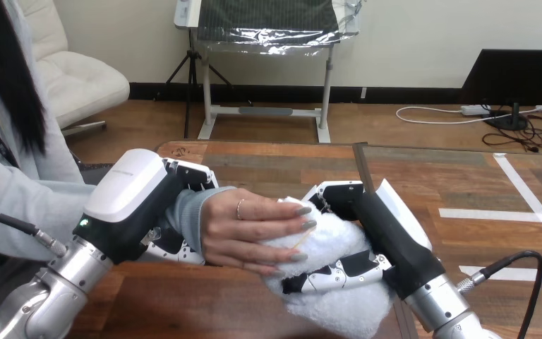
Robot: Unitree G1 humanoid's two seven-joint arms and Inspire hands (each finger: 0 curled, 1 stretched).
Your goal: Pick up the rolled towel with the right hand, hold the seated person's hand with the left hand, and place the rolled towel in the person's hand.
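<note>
The white rolled towel (340, 236) is at the table's near middle, held just above the wood. My right hand (394, 233) comes in from the lower right and is shut on it, with fingers (335, 274) curled round its front. The person's hand (243, 229) reaches in from the left and lies over the towel's left end, its fingers bent over the top. My left hand (133, 189) is at the left, closed round the person's wrist at the grey sleeve (190, 212), fingers showing above and below it.
The wooden table (282, 159) stretches away behind the hands, with a seam (361, 166) running down its middle. White tape lines (515, 183) mark its right part. The person sits close at the left edge.
</note>
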